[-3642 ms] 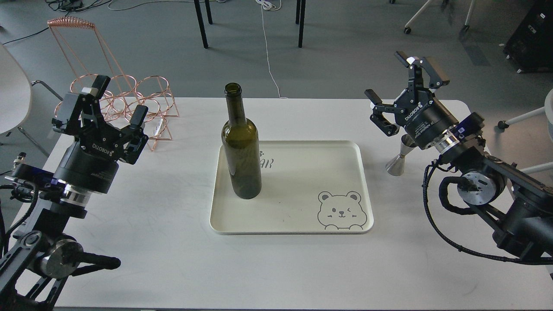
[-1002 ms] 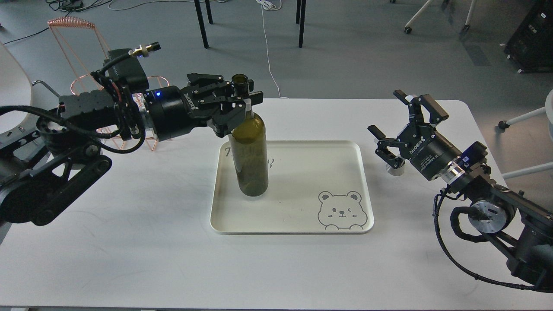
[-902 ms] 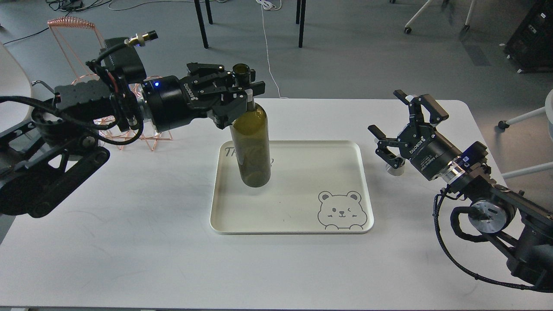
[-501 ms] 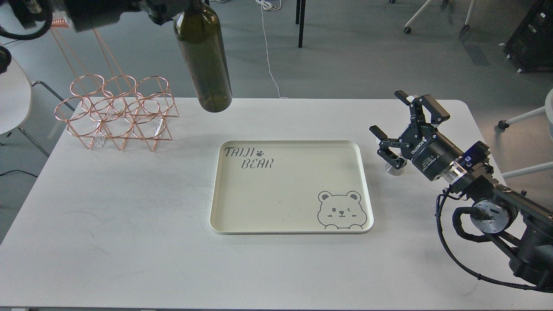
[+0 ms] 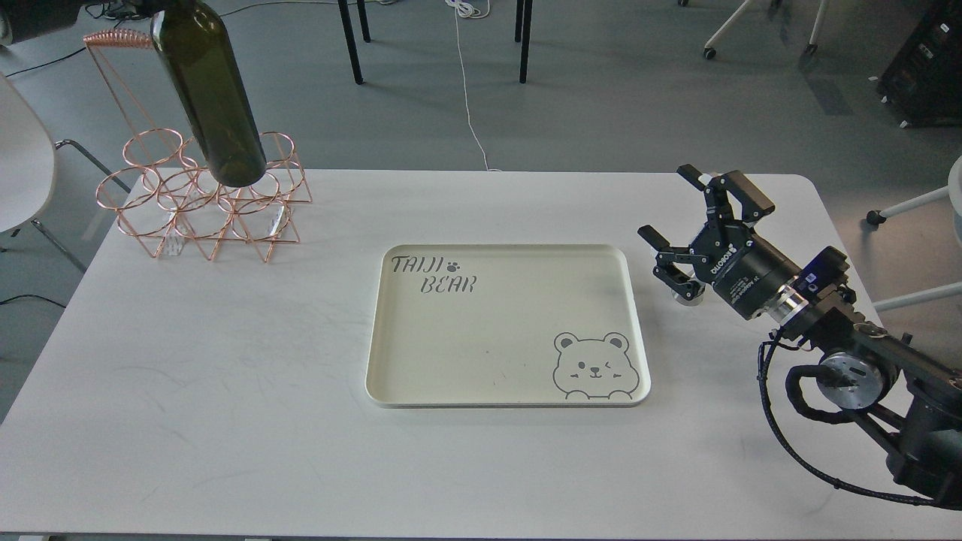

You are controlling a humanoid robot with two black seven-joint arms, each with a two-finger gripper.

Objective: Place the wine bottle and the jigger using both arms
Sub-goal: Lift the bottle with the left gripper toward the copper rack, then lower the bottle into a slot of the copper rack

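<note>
The dark olive-green wine bottle (image 5: 214, 98) hangs in the air at the top left, tilted a little, with its base just above the copper wire rack (image 5: 169, 225). Its neck and whatever holds it are cut off by the top edge, so my left gripper's fingers are out of view. My right gripper (image 5: 663, 201) is open at the right of the table, with its jaws spread wide. It sits over the steel jigger (image 5: 688, 295), which stands on the table right of the tray. Only the jigger's base shows beneath the lower finger.
A cream tray (image 5: 639, 330) printed with a bear and "TAIJI BEAR" lies at the middle of the white table (image 5: 225, 421) with nothing on it. The copper rack of rings stands at the table's back left corner. Chair and table legs stand on the floor behind.
The bottle was lifted off the tray, rose out of the top of the view, and has moved left over the copper rack. My right gripper stayed open and shifted slightly over the jigger.
</note>
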